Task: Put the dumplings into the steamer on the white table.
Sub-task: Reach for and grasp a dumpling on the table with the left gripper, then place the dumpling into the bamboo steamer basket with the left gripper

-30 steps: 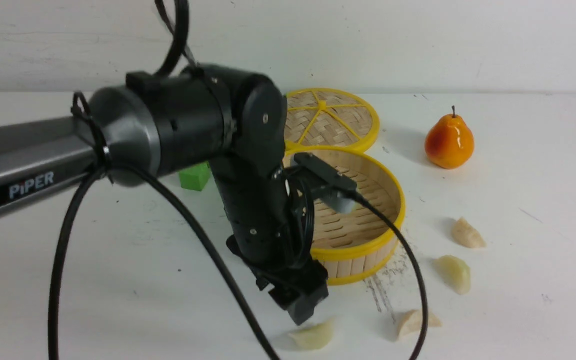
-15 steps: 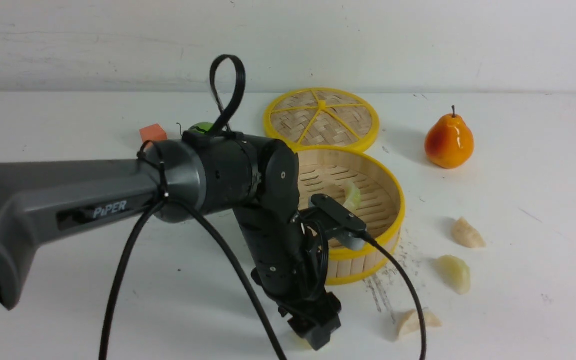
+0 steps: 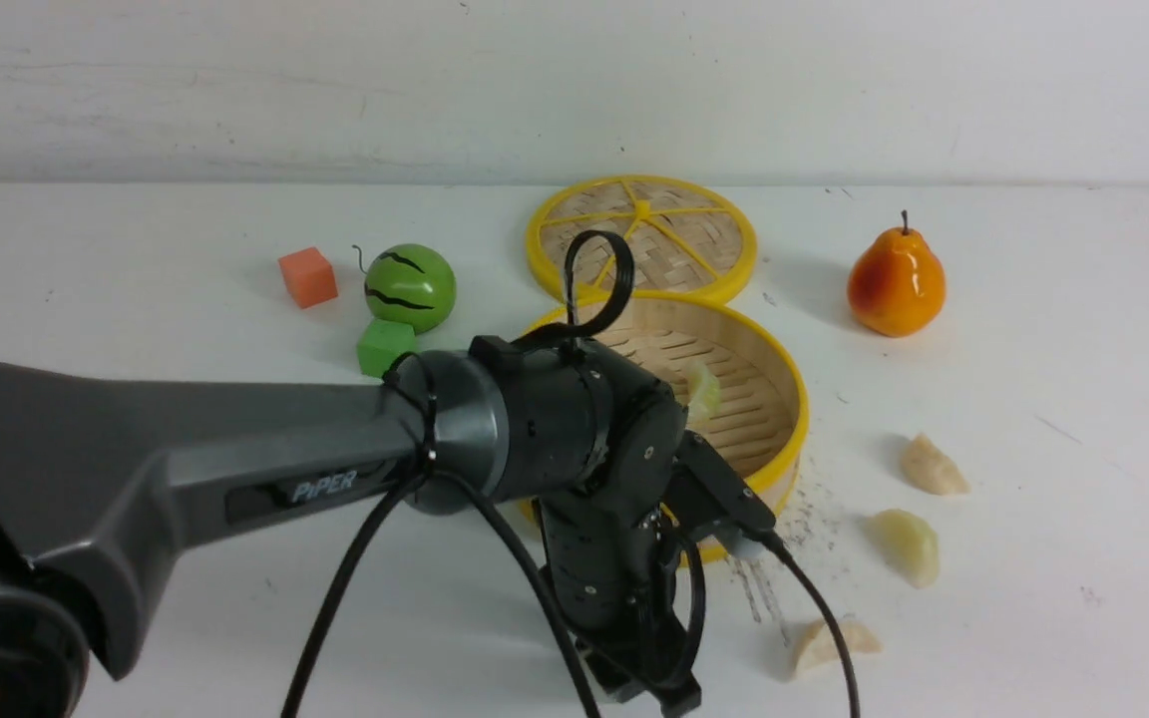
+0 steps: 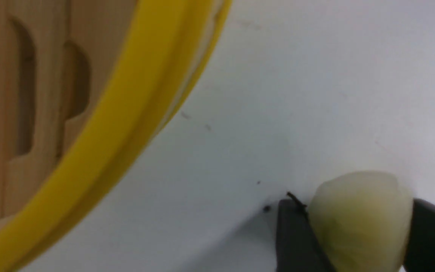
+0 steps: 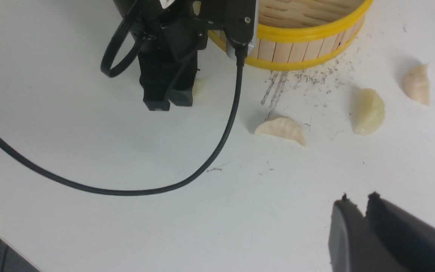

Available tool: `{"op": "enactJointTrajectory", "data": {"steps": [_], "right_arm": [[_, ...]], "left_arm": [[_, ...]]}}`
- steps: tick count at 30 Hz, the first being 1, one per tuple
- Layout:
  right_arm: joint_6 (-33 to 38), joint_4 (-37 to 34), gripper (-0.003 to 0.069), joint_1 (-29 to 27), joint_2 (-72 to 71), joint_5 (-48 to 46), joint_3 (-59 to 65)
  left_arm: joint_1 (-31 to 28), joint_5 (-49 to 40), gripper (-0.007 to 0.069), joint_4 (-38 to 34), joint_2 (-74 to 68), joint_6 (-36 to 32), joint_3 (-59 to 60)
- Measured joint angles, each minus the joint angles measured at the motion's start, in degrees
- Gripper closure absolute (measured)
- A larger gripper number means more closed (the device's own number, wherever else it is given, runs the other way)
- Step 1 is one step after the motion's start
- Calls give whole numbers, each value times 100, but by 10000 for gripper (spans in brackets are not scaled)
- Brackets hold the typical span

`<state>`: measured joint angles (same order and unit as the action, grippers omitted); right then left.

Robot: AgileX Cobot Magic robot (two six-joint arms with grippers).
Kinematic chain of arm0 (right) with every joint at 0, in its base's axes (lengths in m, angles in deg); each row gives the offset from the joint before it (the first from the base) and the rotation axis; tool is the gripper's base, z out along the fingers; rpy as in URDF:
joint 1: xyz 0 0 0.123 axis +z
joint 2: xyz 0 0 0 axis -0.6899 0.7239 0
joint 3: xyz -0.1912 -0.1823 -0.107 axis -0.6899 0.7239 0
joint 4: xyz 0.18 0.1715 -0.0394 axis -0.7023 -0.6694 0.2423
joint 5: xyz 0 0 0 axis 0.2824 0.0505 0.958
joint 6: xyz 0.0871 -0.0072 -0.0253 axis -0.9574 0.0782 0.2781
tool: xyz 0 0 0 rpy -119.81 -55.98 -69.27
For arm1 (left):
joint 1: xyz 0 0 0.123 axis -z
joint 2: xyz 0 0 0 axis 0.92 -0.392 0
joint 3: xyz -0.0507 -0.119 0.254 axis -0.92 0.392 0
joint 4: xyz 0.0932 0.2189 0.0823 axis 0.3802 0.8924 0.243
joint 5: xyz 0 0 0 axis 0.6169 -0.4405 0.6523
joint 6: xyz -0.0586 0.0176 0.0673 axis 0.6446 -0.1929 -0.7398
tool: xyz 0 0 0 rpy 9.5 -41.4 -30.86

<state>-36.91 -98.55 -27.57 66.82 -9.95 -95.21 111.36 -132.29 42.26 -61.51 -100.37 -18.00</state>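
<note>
**Condition**
- Observed left end effector low at the surface, fingers pinching the held dumpling from both sides, just beside the steamer but outside its yellow rim.
- Cannot tell whether lifted clear of the surface or resting on it.
- Noted right end effector well apart from the work, fingers pressed nearly together on nothing.
- Counted a second dumpling lying inside the basket, and three loose dumplings on the surface to the robot's right of it.

**Hazards, as judged**
- Slip: glossy, rounded piece between narrow fingers, so likely to squirt out on lifting or on a quick swing.
- Rim strike: basket wall very close, so a low carry is likely to knock the piece loose against the rim or shove the light basket aside.
- Cable snag: wrist cable trailing across the surface, passing close to the nearest loose dumpling and liable to drag or flick it with any arm motion.
- Drop from too high: possible bounce off the slats or onto the piece already inside.
</note>
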Motion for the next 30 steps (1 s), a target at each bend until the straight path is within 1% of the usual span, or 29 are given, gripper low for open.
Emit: {"op": "enactJointTrajectory", "data": {"steps": [1, 2, 6, 9, 12, 15, 16, 17, 20, 21, 25, 30], "right_arm": [[0, 0, 582, 0, 0, 0, 0], [0, 0, 582, 0, 0, 0, 0], [0, 14, 576, 0, 0, -2, 0], [0, 13, 574, 0, 0, -2, 0], [0, 13, 572, 0, 0, -2, 0], [0, 13, 566, 0, 0, -2, 0], [0, 13, 566, 0, 0, -2, 0], [0, 2, 565, 0, 0, -2, 0], [0, -26, 564, 0, 0, -2, 0], [0, -26, 564, 0, 0, -2, 0], [0, -52, 562, 0, 0, -2, 0], [0, -52, 558, 0, 0, -39, 0]], "left_arm": [[0, -15, 368, 0, 0, 111, -14], [0, -54, 378, 37, 6, 182, -52], [0, -543, 376, 81, 18, 502, -418], [-38, -910, 376, 75, 116, 985, -1165], [-220, -1142, 376, 0, 144, 1530, -2074], [-499, -1180, 376, -46, -39, 2066, -3020], [-517, -1179, 376, -46, -39, 2094, -3020], [-639, -1159, 376, -53, -242, 2289, -3407], [-850, -1021, 376, -47, -785, 2700, -3954], [-861, -1013, 376, -47, -866, 2731, -4014], [-1074, -955, 376, -35, -1660, 3370, -4502], [-1205, -926, 376, 0, -2159, 3554, -4660]]}}
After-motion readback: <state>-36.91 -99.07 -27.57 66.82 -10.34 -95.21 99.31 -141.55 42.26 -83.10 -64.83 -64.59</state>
